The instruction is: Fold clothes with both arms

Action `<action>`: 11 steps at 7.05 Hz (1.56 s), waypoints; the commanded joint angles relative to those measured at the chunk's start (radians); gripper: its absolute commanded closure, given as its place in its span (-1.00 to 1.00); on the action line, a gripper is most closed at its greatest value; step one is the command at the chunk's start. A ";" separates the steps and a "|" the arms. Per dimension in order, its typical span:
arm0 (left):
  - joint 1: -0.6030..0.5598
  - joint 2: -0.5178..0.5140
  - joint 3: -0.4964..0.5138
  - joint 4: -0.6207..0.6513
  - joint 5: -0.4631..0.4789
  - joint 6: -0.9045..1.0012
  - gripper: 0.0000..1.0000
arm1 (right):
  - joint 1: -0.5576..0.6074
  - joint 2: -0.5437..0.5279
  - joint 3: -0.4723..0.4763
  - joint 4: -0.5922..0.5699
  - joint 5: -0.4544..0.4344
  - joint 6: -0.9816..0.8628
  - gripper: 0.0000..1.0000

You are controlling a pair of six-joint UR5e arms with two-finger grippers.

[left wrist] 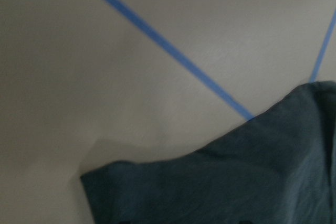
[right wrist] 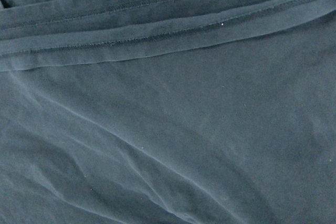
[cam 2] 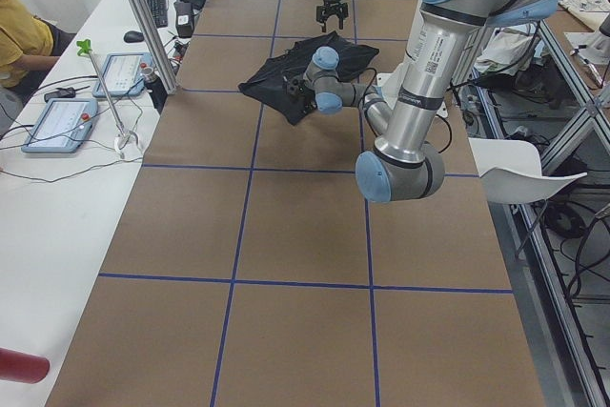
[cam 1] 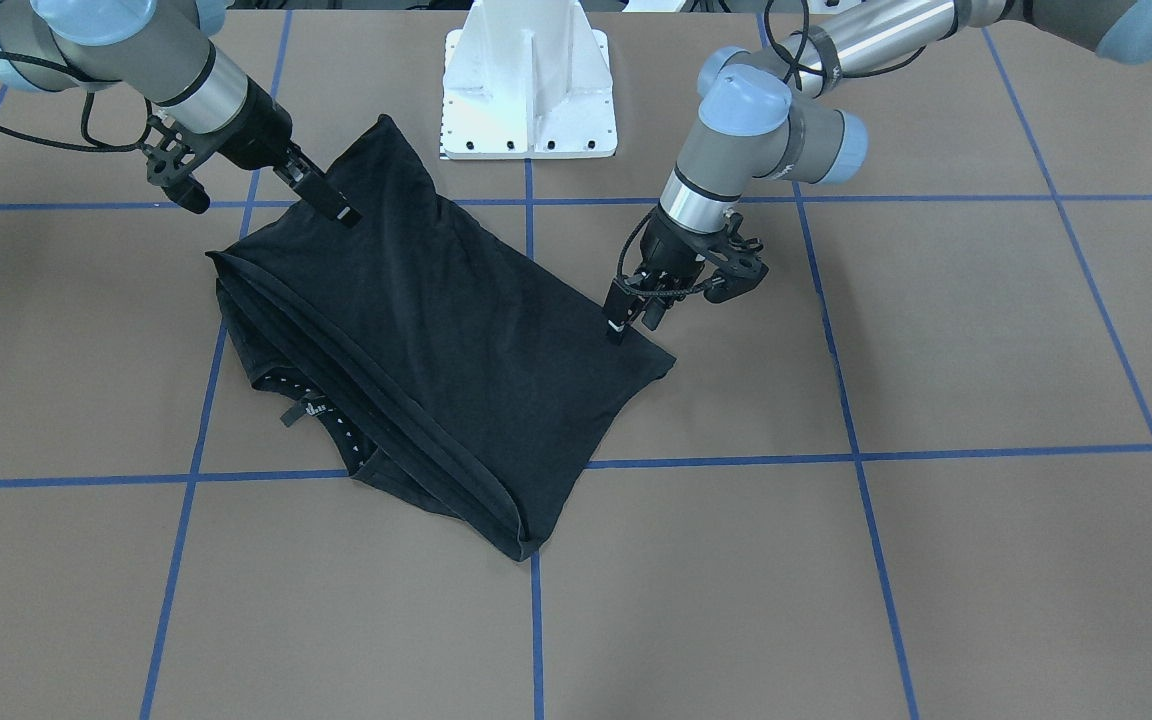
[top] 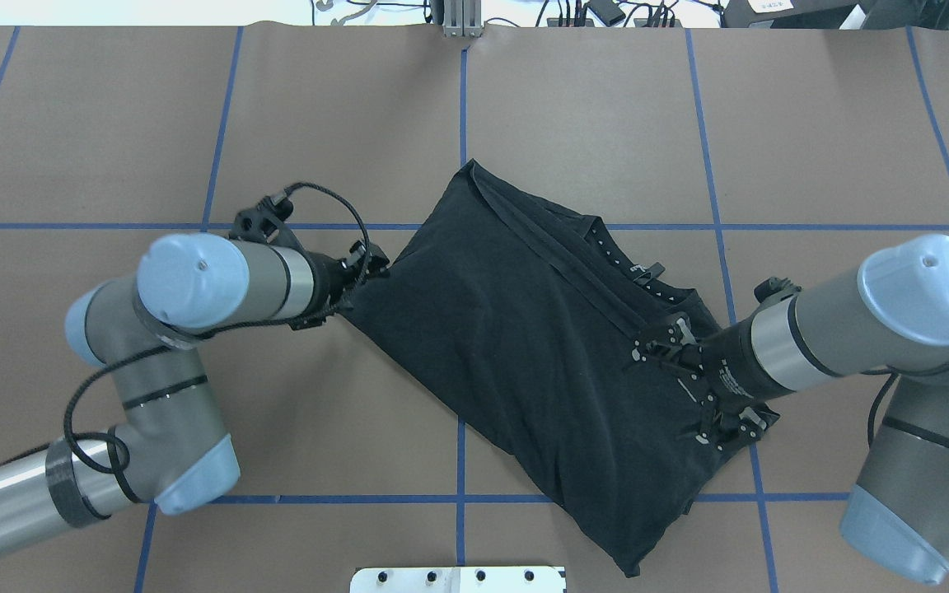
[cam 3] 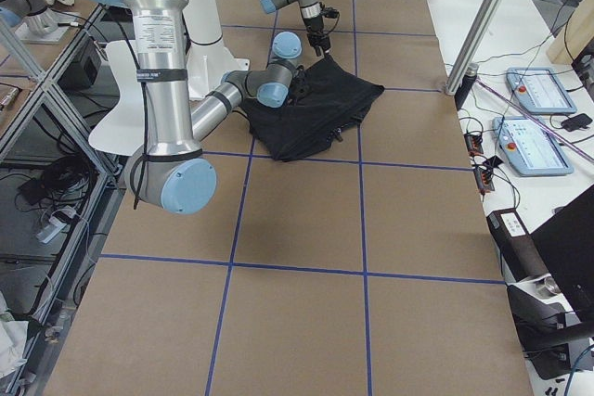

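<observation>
In the overhead view the left arm (top: 194, 329) comes in from the lower left edge and bends up towards the middle of the brown table (top: 318, 123), which is marked off by blue tape lines (top: 219, 123). The left gripper (top: 371, 268) sits at the left-hand corner of the black T-shirt (top: 524, 346). Its tips touch or hang just over the cloth edge. Its fingers are well apart and grip nothing, and in the left wrist view that corner lies flat on the table.

The T-shirt is folded into a slanted bundle at the centre of the frame, running from upper centre down to the lower right. Layered hems cross its upper right part, with the collar (top: 619, 259) and its small white marks showing just beyond them.

The right arm (top: 870, 321) enters from the right edge. The right gripper (top: 672, 387) is well above the bundle's right end. Its black linkages are spread wide, so the jaws stand open with no cloth between them. The right wrist view is filled with black fabric and hems.
</observation>
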 commanded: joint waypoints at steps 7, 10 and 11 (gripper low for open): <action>0.009 -0.007 0.041 0.002 0.003 0.007 1.00 | 0.012 0.002 -0.020 0.000 0.002 -0.001 -1.00; -0.085 -0.016 0.035 -0.010 -0.001 0.094 1.00 | 0.021 0.003 -0.038 0.000 0.000 -0.003 -1.00; -0.199 -0.036 0.075 -0.068 -0.023 0.204 1.00 | 0.031 0.003 -0.035 0.000 0.000 -0.001 -1.00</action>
